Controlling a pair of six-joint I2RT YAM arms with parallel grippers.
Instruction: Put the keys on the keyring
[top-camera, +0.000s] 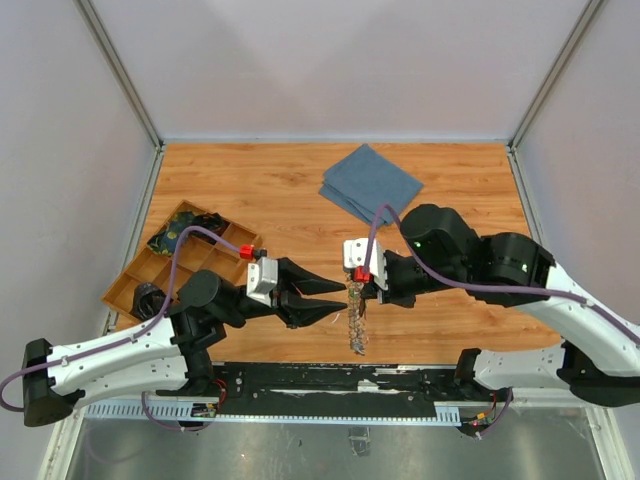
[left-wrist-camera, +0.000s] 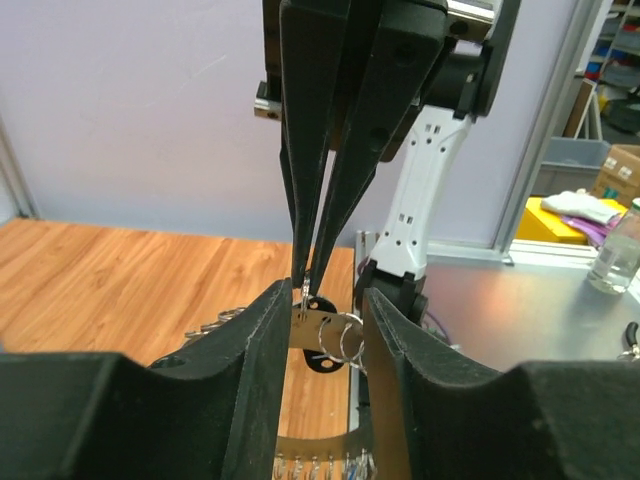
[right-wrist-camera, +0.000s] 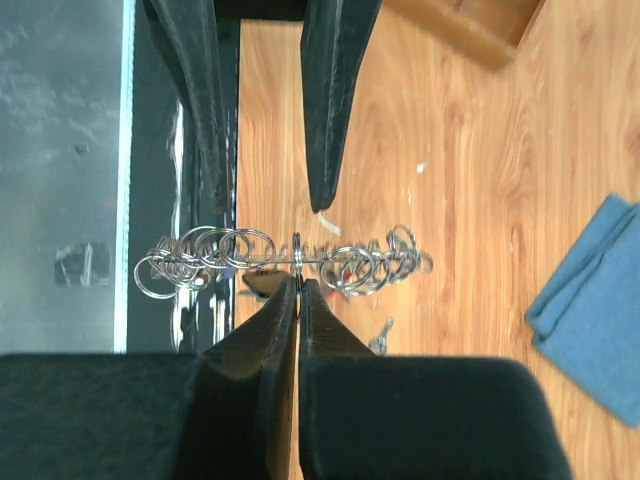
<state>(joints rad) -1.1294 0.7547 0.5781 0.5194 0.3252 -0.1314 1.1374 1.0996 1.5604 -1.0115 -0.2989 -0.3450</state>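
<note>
The keyring (top-camera: 356, 318) is a large silvery ring strung with several small split rings; it hangs on edge above the table's front. My right gripper (top-camera: 362, 284) is shut on its upper rim. In the right wrist view the gripper (right-wrist-camera: 298, 283) pinches the ring (right-wrist-camera: 220, 252), seen edge-on. My left gripper (top-camera: 340, 298) is open, its fingertips just short of the ring without touching it. In the left wrist view the gripper (left-wrist-camera: 322, 300) frames the ring's band (left-wrist-camera: 330, 325) and a black key head (left-wrist-camera: 322, 363) hanging on it. A small silvery key (right-wrist-camera: 380, 338) lies on the table.
A folded blue cloth (top-camera: 370, 183) lies at the back of the wooden table and also shows in the right wrist view (right-wrist-camera: 590, 320). A wooden compartment tray (top-camera: 165, 268) with small items stands at the left. A black rail (top-camera: 330, 382) runs along the near edge.
</note>
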